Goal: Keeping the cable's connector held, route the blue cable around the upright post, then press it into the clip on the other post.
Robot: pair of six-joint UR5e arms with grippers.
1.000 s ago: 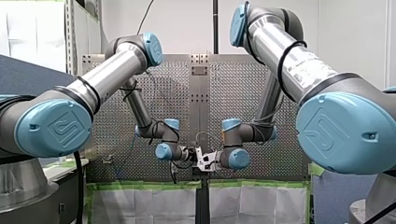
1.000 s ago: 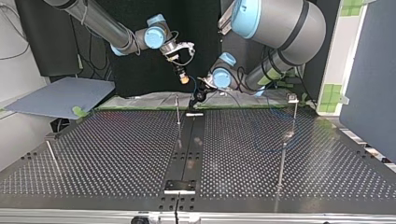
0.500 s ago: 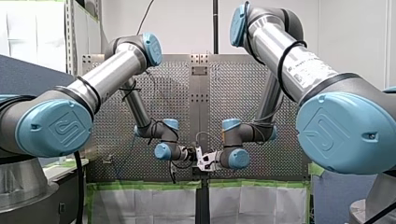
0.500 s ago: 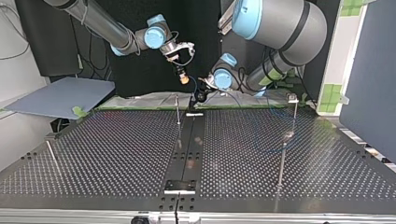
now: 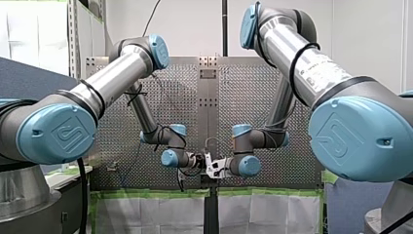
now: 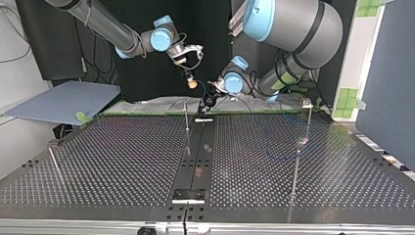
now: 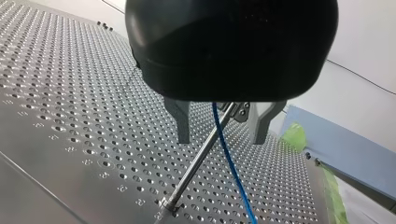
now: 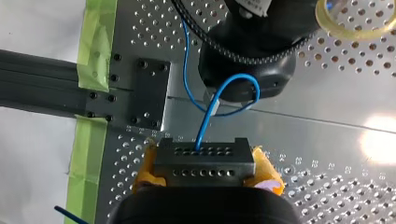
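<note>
My right gripper, with yellow pads, is shut on a dark grey connector. The blue cable rises from the connector and loops to the black body of my left gripper, close ahead. Seen from the left wrist, my left gripper is open, its metal fingers apart. The cable runs through the gap without touching either finger. A slim upright post stands just behind it. In the top view both grippers hang near the table's far edge: right, left.
Across the top view, one thin post rises near the centre rail. A taller post with a clip stands at the right and a short one at the left. A blue board and green tape border the perforated table.
Almost nothing has moved. In the front view my left wrist has stayed in place. The right gripper keeps the connector in the same place.
</note>
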